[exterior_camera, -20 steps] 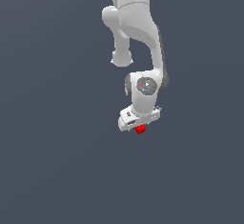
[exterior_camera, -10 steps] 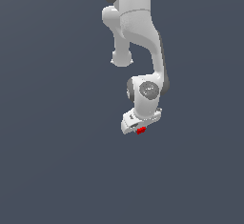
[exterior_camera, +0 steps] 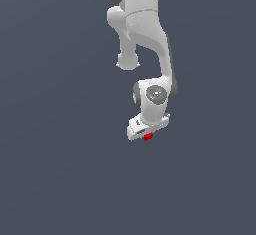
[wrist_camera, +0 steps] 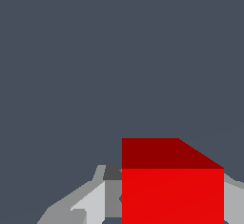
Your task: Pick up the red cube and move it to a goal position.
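Gripper (exterior_camera: 145,134) pointing downward, clamped on the red cube (wrist_camera: 171,194), whose faces sit square between its fingers.

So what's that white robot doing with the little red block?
A white robot arm is reaching down over a plain dark grey surface. The little red cube sits right at its gripper, and the wrist view shows the cube close up between the grey fingers. It looks gripped, though contact isn't clear. No goal marker is visible.
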`<action>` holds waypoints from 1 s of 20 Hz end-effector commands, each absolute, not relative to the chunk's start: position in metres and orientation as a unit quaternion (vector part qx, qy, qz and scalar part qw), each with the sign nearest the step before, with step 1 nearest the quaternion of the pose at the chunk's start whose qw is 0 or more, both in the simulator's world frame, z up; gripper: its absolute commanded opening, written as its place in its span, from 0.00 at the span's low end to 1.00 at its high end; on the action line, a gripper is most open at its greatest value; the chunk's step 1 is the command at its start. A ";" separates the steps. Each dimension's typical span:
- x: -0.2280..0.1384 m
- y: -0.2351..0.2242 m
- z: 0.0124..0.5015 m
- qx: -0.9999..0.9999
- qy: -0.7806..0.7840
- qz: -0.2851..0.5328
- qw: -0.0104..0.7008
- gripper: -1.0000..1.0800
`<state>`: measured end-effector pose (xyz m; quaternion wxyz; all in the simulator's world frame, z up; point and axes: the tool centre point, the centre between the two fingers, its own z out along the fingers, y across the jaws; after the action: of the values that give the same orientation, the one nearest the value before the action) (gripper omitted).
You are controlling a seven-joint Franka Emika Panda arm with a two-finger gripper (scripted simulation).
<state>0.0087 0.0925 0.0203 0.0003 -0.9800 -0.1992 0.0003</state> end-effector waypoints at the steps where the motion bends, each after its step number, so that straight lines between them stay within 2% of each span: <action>1: 0.008 0.091 0.022 -0.980 -0.199 0.000 0.000 0.00; 20: -0.019 0.025 0.094 -0.980 -0.199 0.000 0.000 0.00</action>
<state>-0.0167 0.0288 0.0894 -0.0002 -0.9800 -0.1988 -0.0001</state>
